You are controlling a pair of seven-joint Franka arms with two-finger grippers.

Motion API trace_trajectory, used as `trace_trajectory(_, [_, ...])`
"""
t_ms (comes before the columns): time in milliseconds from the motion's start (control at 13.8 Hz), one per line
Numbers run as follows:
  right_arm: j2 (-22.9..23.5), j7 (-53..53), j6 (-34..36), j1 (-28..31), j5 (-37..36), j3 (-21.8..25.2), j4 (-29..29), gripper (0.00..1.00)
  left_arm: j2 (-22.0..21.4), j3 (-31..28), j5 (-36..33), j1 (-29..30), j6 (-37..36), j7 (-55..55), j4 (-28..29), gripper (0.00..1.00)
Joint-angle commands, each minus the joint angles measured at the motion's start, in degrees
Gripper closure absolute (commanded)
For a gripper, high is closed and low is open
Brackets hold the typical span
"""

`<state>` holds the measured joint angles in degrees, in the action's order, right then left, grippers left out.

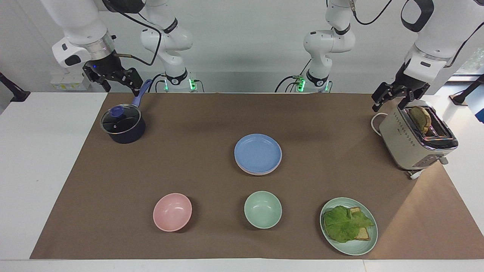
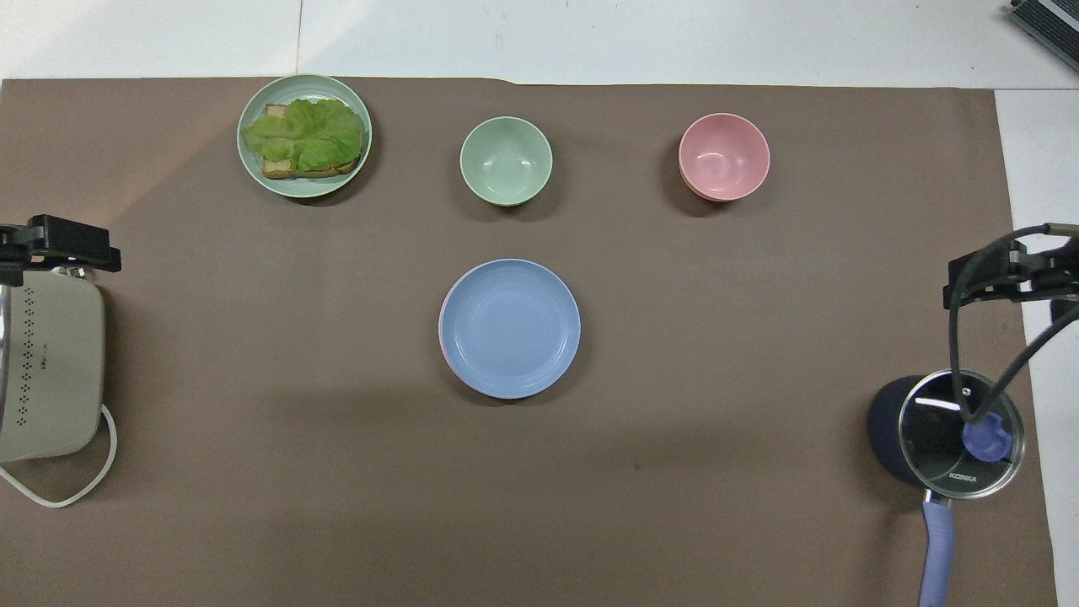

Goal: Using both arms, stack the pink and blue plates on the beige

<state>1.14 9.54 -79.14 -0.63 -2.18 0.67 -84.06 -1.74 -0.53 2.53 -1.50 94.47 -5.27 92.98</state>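
Note:
The blue plate (image 1: 258, 152) (image 2: 510, 327) lies in the middle of the brown mat, on top of a stack. A thin rim of the pink plate (image 1: 242, 168) (image 2: 441, 324) shows under it. The beige plate is hidden beneath them. My right gripper (image 1: 121, 87) (image 2: 1003, 274) hangs open and empty in the air beside the pot, on the side away from its handle, at the right arm's end of the table. My left gripper (image 1: 389, 104) (image 2: 59, 244) waits open and empty above the toaster's edge. Neither touches the plates.
A lidded dark blue pot (image 1: 123, 124) (image 2: 948, 434) and a cream toaster (image 1: 416, 139) (image 2: 46, 362) holding toast stand at the mat's two ends. Farther from the robots sit a pink bowl (image 1: 172, 212), a mint bowl (image 1: 262, 209) and a mint plate (image 1: 359, 247) with a lettuce sandwich.

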Motion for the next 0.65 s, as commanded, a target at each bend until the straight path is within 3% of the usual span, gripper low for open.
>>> trace_trajectory(0, [-2.45,-1.10,-2.51,0.10,-0.37,-0.15,-4.08,0.00,-0.64,-0.79,-0.94,-0.96,-1.14,-0.09,-0.25,0.00])
trace_trajectory(578, [-3.16,-0.66,-3.57,0.02,-0.28,-0.15,-5.14,0.00,-0.64,-0.79,-0.94,-0.96,-1.22,-0.09,-0.34,0.00])
